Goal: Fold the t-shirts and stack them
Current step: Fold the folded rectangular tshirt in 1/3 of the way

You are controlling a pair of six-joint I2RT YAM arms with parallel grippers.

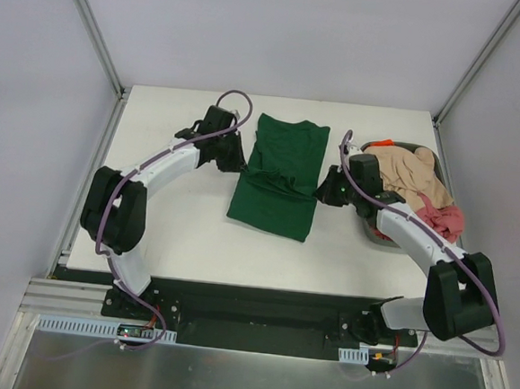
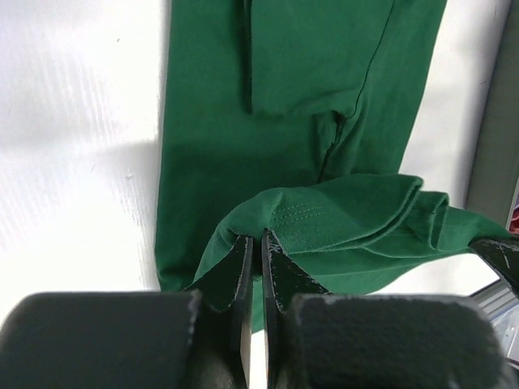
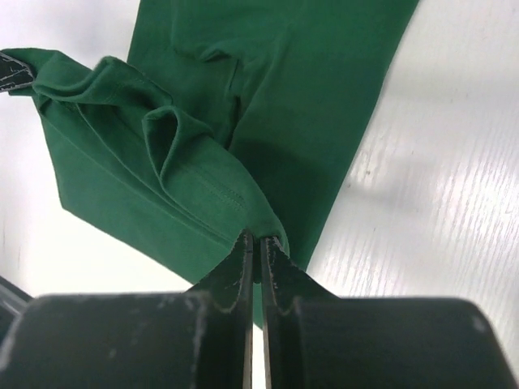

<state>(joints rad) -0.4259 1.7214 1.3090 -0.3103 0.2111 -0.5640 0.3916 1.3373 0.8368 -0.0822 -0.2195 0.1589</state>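
**Shirt edge pinched at both sides, mid-fold**

Green shirt (image 1: 279, 182) lies flat at the middle of the table (image 1: 175, 242), its long axis running from the near edge toward the far edge, tilted a little. Across its middle a stitched edge is raised off the layer below. Left gripper (image 2: 257, 251) is clamped on that edge at the shirt's left side, and right gripper (image 3: 255, 251) is clamped on it at the right side, so the held edge stretches between them, across the long axis. Each arm is nearest its own side. Judging from this, the fold must travel along the long axis with both grippers moving together. Beige shirt (image 1: 410, 175) and pink shirt (image 1: 442, 222) lie heaped at the far right, behind the right arm.
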